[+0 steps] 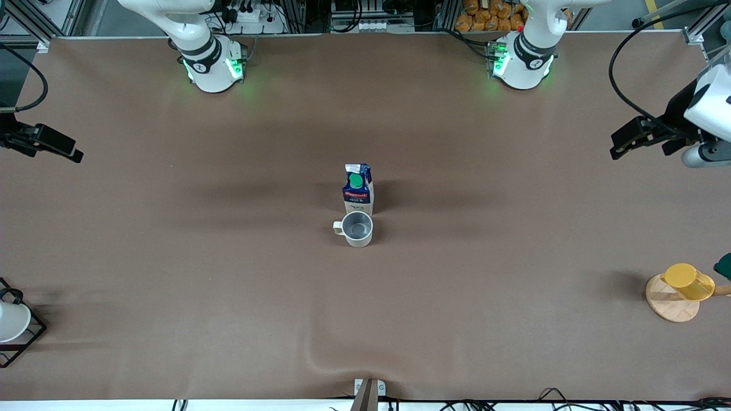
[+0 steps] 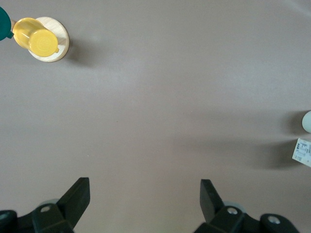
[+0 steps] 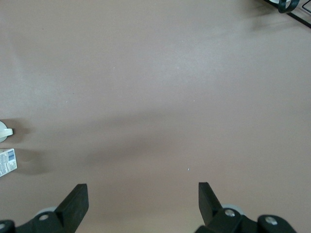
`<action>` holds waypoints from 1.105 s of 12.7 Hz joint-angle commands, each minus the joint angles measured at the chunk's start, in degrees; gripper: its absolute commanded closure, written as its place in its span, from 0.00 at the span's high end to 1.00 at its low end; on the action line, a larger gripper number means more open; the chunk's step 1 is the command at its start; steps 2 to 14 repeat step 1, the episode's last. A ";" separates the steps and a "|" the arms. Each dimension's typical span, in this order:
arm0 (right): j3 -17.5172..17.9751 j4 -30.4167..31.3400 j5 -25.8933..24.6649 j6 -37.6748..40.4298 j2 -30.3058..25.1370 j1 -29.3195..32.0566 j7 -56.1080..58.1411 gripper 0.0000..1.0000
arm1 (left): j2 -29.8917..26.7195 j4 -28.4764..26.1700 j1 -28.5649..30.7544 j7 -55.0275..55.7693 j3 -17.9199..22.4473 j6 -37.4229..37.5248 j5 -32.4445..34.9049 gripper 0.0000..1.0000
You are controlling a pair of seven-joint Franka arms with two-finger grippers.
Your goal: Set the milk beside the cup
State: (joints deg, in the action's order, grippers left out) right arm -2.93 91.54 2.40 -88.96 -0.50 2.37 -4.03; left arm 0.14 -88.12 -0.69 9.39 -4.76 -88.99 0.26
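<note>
Milk set beside cup, arms withdrawn

Milk, a small dark-blue and white gable-top carton (image 1: 358, 190) with a round green cap, stands upright at mid-table, touching or just beside the beige-grey ceramic mug (image 1: 357, 229), which sits nearer the front edge. Left gripper (image 2: 145, 204) hangs released, holding nothing, over the brown table (image 1: 171, 274) at the left arm's end; right gripper (image 3: 143, 206) hangs equally spread and bare over the right arm's end. Placement looks complete. Doing it well now means keeping both arms clear of the carton, since a tall narrow box would likely topple at a nudge. A yellow cup on a round wooden base (image 1: 681, 290) sits near the front corner.
</note>
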 commanded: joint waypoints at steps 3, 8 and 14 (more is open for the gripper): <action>0.12 0.57 -0.29 -0.17 -0.30 -0.08 -0.54 1.00 | 0.03 1.20 -1.25 -1.31 0.89 1.36 -1.06 1.00; 0.12 0.57 -0.29 -0.17 -0.30 -0.08 -0.54 1.00 | 0.03 1.20 -1.25 -1.31 0.89 1.36 -1.06 1.00; 0.12 0.57 -0.29 -0.17 -0.30 -0.08 -0.54 1.00 | 0.03 1.20 -1.25 -1.31 0.89 1.36 -1.06 1.00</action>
